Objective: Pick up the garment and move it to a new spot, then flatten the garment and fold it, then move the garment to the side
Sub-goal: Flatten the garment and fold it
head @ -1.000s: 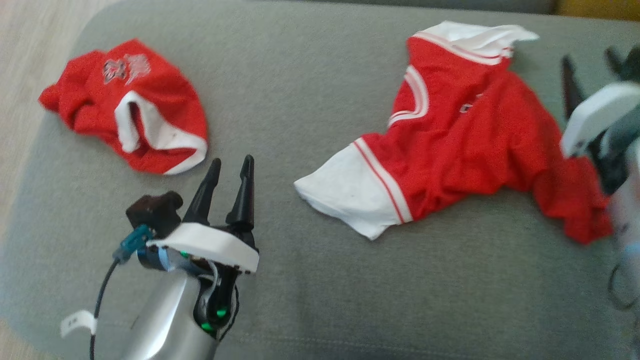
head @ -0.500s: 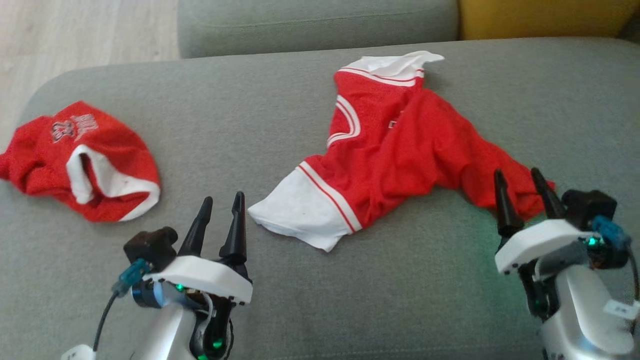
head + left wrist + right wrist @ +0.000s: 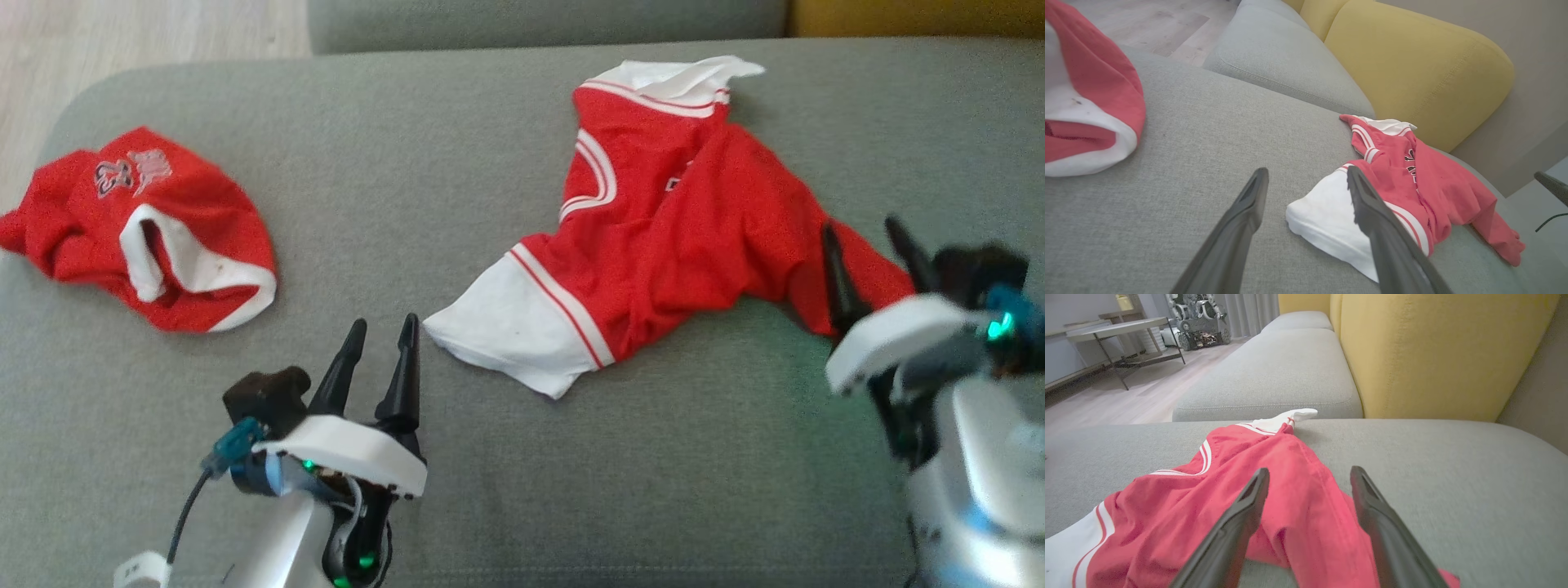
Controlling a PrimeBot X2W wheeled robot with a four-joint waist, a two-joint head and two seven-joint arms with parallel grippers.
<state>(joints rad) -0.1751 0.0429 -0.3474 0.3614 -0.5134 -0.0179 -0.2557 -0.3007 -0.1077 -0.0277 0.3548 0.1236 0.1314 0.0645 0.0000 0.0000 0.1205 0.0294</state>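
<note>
the garment (image 3: 678, 237), a red jersey with white trim, lies rumpled on the right half of the grey sofa seat (image 3: 457, 163). its white panel points toward the near edge and its white-edged end toward the back. the left pincer (image 3: 384, 322) hovers over bare seat just left of that white panel, fingers spread and holding nothing. the right pincer (image 3: 861, 224) is over the garment's narrow red right end. in the right wrist view its fingers stand spread to either side of a ridge of red cloth, not pinching it; whether the tips touch the cloth i cannot tell. a second red heap (image 3: 147, 229) with white trim lies well apart at the seat's left end. a yellow backrest (image 3: 1412, 61) stands behind the seat.
</note>
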